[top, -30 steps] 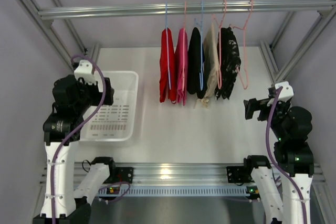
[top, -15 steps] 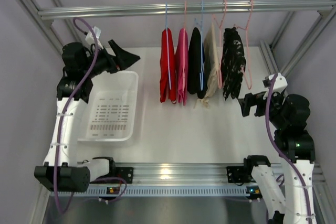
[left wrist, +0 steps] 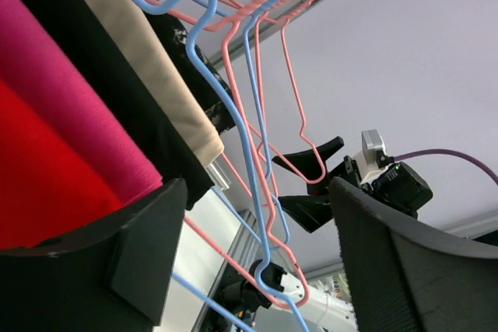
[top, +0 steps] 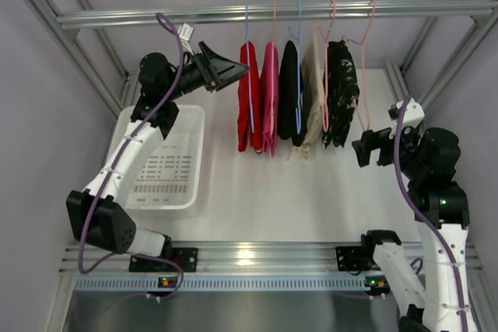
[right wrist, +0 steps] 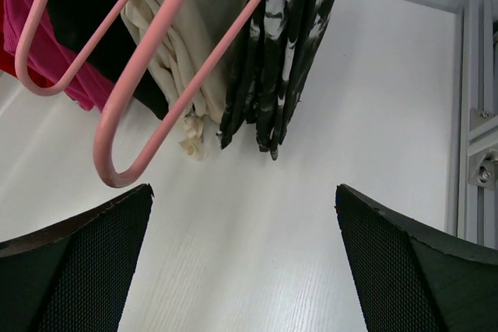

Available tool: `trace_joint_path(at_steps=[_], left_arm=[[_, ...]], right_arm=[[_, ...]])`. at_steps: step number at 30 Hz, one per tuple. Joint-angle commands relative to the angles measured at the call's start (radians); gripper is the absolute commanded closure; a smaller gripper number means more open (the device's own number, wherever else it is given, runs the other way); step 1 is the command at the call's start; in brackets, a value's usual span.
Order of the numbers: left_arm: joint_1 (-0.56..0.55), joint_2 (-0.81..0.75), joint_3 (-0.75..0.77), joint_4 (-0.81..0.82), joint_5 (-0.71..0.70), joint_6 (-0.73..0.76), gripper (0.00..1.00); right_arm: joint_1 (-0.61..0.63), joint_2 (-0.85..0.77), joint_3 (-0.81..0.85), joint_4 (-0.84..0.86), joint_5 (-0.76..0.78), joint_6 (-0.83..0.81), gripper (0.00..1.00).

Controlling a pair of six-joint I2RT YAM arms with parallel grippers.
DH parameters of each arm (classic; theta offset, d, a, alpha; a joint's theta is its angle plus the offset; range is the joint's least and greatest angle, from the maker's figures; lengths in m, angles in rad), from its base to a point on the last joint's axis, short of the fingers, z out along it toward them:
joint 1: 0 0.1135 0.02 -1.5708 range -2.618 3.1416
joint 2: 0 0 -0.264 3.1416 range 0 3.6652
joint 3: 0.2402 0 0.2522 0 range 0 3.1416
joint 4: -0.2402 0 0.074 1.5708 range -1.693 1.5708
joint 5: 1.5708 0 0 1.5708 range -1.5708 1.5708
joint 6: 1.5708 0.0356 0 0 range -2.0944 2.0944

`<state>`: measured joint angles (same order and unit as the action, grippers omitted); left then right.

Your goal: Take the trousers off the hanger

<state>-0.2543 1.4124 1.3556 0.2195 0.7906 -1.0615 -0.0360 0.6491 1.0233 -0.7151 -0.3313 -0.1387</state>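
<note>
The trousers point(top: 249, 99) are hanging at the left end of the row of garments in the upper middle of the top view, draped on the hanger point(top: 247, 33), which is hooking over the rail point(top: 156, 15). They are looking soft, light and limp, so a pinch on the doubled cloth low on the outer left side, away from the pink garment point(top: 269, 99), is likely suiting best; the thin wire hanger may be swinging freely under a pull. The left gripper point(top: 237, 70) is hovering just beside the trousers, jaws spread wide; the right gripper point(top: 367, 147) is waiting well apart at the right, also wide. The hanger's lower bar is hiding under cloth, and the left wrist view is cutting the red off at lower left.
</note>
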Motion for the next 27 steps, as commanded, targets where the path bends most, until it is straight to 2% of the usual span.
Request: trace_joint_path(at_steps=[1,10,12,20,21,23,24,26,27], left_arm=[[-0.034,0.023,0.028,0.135,-0.053,-0.063,0.23],[-0.125,0.053,0.051,0.089,-0.090,-0.023,0.36],[-0.138,0.057,0.046,0.089,-0.091,-0.020,0.41],[-0.146,0.066,0.066,0.086,-0.068,-0.020,0.55],[-0.146,0.068,0.069,0.089,-0.065,-0.022,0.62],[-0.146,0.076,0.083,0.103,-0.051,-0.035,0.69],[-0.146,0.079,0.088,0.109,-0.042,-0.040,0.78],[-0.146,0.091,0.115,0.110,-0.021,-0.051,0.88],[-0.146,0.095,0.126,0.116,-0.011,-0.055,0.99]], right_arm=[[-0.018,0.006,0.044,-0.014,-0.012,-0.013,0.00],[-0.019,0.012,0.041,-0.003,-0.003,-0.019,0.00],[-0.018,0.015,0.044,-0.003,-0.003,-0.022,0.01],[-0.018,0.011,0.052,-0.010,-0.002,-0.024,0.01],[-0.018,0.012,0.054,-0.009,-0.002,-0.022,0.00],[-0.018,0.012,0.057,-0.011,-0.003,-0.021,0.01],[-0.018,0.012,0.060,-0.012,-0.002,-0.022,0.01],[-0.019,0.015,0.066,-0.018,-0.014,-0.028,0.01],[-0.018,0.015,0.070,-0.020,-0.024,-0.030,0.01]])
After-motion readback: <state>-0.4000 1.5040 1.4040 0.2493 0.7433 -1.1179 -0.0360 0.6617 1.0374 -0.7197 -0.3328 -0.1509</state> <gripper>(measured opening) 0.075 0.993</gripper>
